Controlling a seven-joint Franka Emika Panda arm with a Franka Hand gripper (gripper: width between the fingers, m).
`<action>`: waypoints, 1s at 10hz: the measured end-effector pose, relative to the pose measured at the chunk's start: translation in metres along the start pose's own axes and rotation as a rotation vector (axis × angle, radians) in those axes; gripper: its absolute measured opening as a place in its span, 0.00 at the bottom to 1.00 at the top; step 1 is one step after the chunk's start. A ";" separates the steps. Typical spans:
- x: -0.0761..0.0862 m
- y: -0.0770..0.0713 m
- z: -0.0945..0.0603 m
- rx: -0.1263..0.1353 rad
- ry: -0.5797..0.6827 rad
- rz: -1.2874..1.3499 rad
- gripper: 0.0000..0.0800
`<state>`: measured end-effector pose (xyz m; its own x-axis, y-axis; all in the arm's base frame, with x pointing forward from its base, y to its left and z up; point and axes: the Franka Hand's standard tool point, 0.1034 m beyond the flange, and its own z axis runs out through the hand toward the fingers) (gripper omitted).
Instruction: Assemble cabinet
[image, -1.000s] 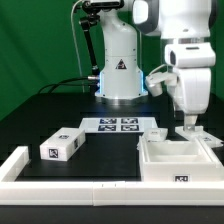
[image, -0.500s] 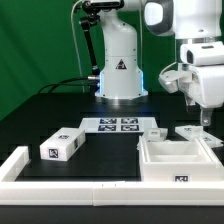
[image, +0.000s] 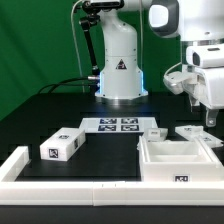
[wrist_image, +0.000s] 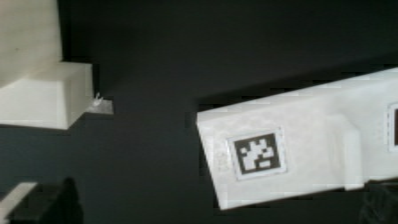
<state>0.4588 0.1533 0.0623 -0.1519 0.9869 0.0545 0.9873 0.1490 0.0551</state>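
– Black tabletop is the biggest thing under me, with the white border rail along its near edge. On it, toward the exterior view's right, sits the cabinet body. It is open on top and shows nothing slotted in yet.

– And the other pieces?

– The drawer block lies well apart from the body, over on the exterior view's left, just inside the rail. The marker board is flat in front of my base. Two little parts lie behind the body: a small white part just beside its back wall, and a second small piece nearer the board.

– What changed just now?

– A second ago my gripper was above that small white part. Half a second ago it was already moving sideways. Now it hangs above and toward the exterior view's right of the part, clear of it. The part has not moved with me, so I read this as a move with empty jaws: it still lies next to the body and I am free for the next pick. The assembly looks to be at an early stage, since the body and the drawer block are still separate.

– How do the jaws stand?

– Spread, as far as I can judge. In the wrist view two dark shapes that I take for my jaws sit well apart with nothing gripped between them. Below them is a tagged white face, and I cannot tell which piece it belongs to. I hold nothing and touch nothing.
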 end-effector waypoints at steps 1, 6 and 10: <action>0.000 -0.004 0.002 -0.007 0.008 -0.064 1.00; -0.001 -0.032 0.016 0.016 0.023 -0.155 1.00; 0.009 -0.042 0.030 0.012 0.055 -0.142 1.00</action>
<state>0.4176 0.1583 0.0301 -0.2924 0.9509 0.1012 0.9560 0.2882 0.0545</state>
